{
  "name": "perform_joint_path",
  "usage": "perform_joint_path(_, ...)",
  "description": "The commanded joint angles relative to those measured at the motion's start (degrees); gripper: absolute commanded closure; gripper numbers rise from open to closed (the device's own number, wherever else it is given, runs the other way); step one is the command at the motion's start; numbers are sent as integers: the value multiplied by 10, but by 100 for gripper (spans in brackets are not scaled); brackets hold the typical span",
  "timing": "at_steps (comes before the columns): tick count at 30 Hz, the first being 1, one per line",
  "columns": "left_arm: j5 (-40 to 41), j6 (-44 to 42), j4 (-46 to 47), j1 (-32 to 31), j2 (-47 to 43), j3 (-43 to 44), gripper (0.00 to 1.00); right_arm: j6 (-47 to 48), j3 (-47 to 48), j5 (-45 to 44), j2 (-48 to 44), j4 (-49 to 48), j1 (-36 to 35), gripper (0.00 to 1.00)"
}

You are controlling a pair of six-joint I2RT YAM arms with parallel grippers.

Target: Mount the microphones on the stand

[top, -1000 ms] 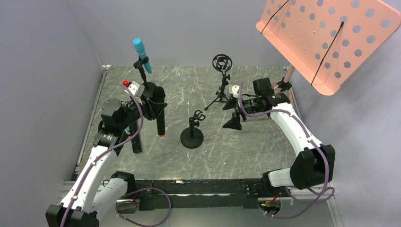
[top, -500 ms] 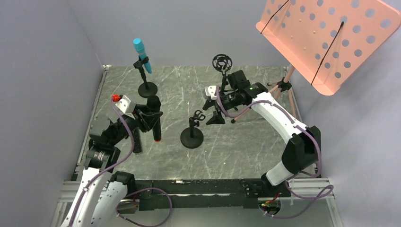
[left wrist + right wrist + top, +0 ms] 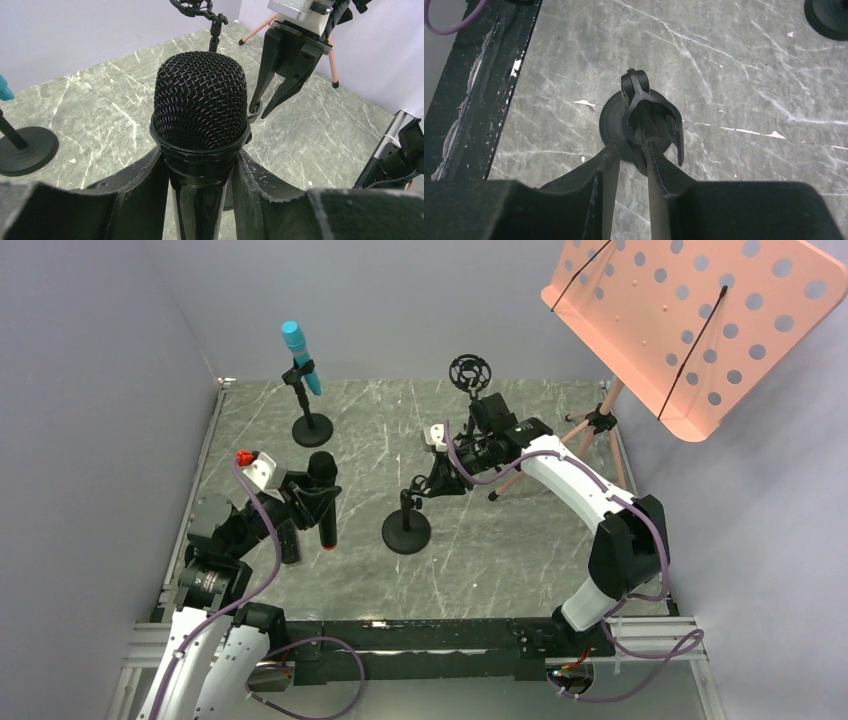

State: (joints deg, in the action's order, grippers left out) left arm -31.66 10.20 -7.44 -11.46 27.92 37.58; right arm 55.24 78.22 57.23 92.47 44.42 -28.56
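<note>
Our left fingers [image 3: 142,182] pinch the black microphone [image 3: 200,100] just below its coarse woven mesh head. Its long axis stands near vertical, with the orange end cap [image 3: 328,544] pointing down toward the marbled desk [image 3: 520,540]. The target stand [image 3: 406,535] lies to the microphone's right, near but apart. It has a flat round base and a thin post, topped by a matte U-shaped clip [image 3: 651,112]. Our right fingers [image 3: 606,175] close on the clip itself, which we judge steadies it for insertion.

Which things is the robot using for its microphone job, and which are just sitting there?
Job: black microphone in left claw; turquoise microphone, already clipped on; middle stand, gripped by right claw; tripod mount.
Just sitting: orange music stand.
</note>
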Motion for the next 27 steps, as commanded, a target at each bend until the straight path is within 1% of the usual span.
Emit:
perform_joint_path(1, 3, -2, 18, -1, -8, 10, 100, -53, -32, -1, -26, -62, -16, 73)
perform_joint_path(4, 5, -1, 14, -1, -13, 8, 100, -83, -50, -14, -40, -78, -20, 76)
perform_joint_path(7, 5, 5, 15, -1, -18, 8, 100, -120, -57, -44, -50, -80, -26, 85)
perform_joint_path(10, 1, 15, 26, -1, -18, 7, 100, -207, -77, -86, -68, -122, -34, 93)
perform_joint_path(13, -1, 23, 36, -1, -13, 11, 100, -305, -111, -127, -96, -193, -47, 97)
perform_joint_path(16, -5, 29, 39, -1, -6, 16, 100, -347, -138, -153, -122, -223, -77, 95)
perform_joint_path(17, -6, 30, 40, -1, -5, 17, 100, -350, -145, -164, -129, -228, -88, 93)
perform_joint_path(20, -8, 36, 43, -1, -3, 17, 100, -345, -148, -172, -133, -222, -105, 80)
perform_joint_path(26, -13, 46, 49, -1, -5, 25, 100, -304, -123, -147, -125, -175, -106, 46)
perform_joint_path(27, -15, 47, 49, -1, -6, 27, 100, -295, -120, -144, -131, -166, -106, 42)
